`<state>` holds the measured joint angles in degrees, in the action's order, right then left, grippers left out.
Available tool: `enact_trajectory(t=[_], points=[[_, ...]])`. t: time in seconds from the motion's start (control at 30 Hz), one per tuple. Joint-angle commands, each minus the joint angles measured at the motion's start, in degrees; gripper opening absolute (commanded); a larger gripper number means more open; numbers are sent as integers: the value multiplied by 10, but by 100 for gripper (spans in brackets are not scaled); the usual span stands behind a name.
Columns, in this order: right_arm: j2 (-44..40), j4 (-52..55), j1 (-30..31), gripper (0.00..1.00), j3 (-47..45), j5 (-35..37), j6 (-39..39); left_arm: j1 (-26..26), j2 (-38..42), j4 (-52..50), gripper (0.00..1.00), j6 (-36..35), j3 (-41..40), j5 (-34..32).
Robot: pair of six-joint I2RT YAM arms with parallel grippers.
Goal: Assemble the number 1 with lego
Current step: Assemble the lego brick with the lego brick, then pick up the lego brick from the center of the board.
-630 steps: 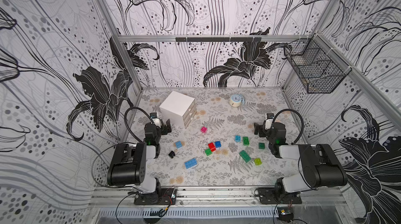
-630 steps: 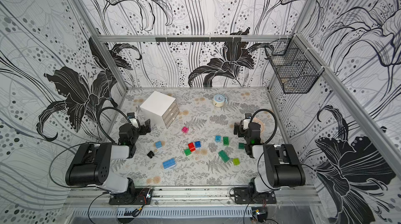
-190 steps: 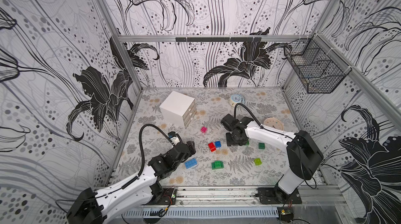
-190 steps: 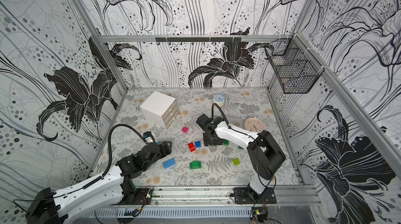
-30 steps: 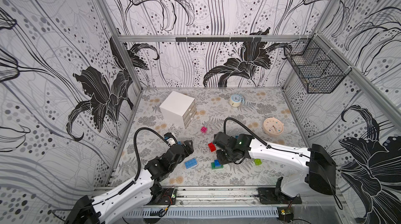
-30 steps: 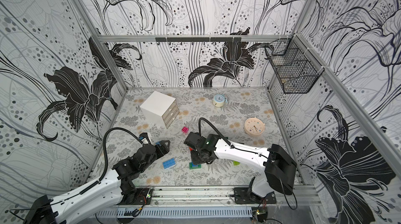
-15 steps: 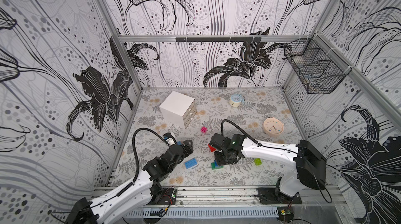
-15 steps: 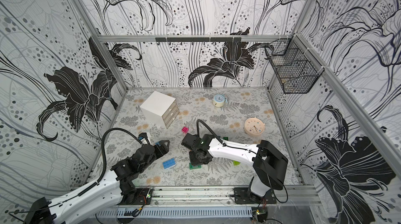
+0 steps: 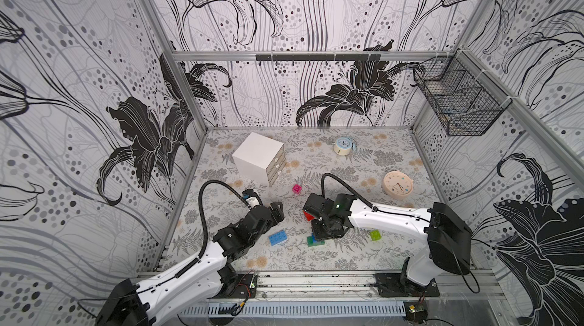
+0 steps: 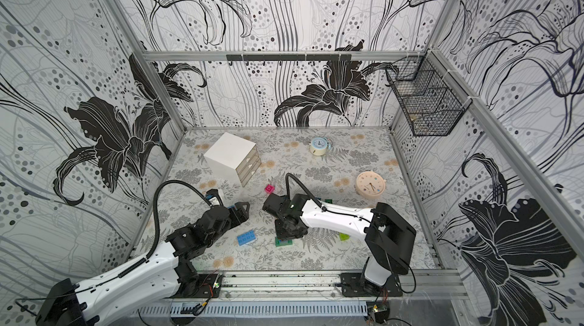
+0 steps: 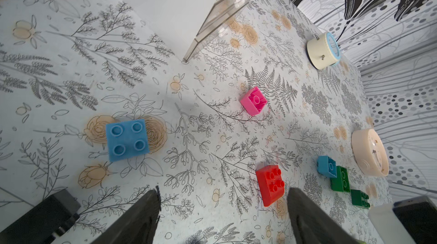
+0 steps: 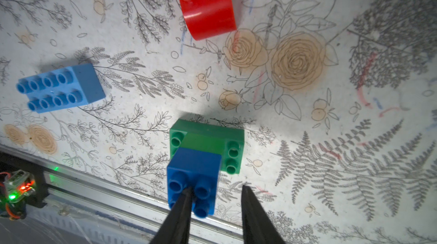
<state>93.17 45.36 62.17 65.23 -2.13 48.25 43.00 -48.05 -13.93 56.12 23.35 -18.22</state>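
- left arm (image 9: 189, 272): extended forward from its base, low over the surface (image 9: 347, 255), forearm angled toward centre.
- left hand (image 11: 222, 192): tilted downward, jaws spread wide, nothing between them.
- right arm (image 9: 395, 217): stretched across toward centre, wrist bent steeply down.
- right hand (image 12: 215, 190): pointing at the surface; fingers (image 12: 255, 219) narrowly parted, clear gap in the wrist view.

Floral table (image 12: 354, 89), red brick (image 12: 208, 6), green brick (image 12: 208, 136).
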Motion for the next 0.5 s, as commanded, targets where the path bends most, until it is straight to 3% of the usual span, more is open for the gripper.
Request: enact_trajectory(t=[0.0, 0.1, 0.23, 0.33, 0.47], points=[[-11, 36, 2, 46, 43, 22, -24, -4, -30, 12, 88, -72, 50, 14], [-38, 31, -1, 51, 70, 27, -35, -20, -77, 8, 90, -119, 92, 71], [-68, 64, -9, 50, 82, 69, -31, -49, -158, -34, 90, -193, 164, 148], [-101, 84, -28, 50, 51, 107, -15, -60, -226, -73, 90, -267, 223, 180], [-170, 72, -80, 49, -24, 106, 1, -72, -331, -137, 87, -350, 308, 194]])
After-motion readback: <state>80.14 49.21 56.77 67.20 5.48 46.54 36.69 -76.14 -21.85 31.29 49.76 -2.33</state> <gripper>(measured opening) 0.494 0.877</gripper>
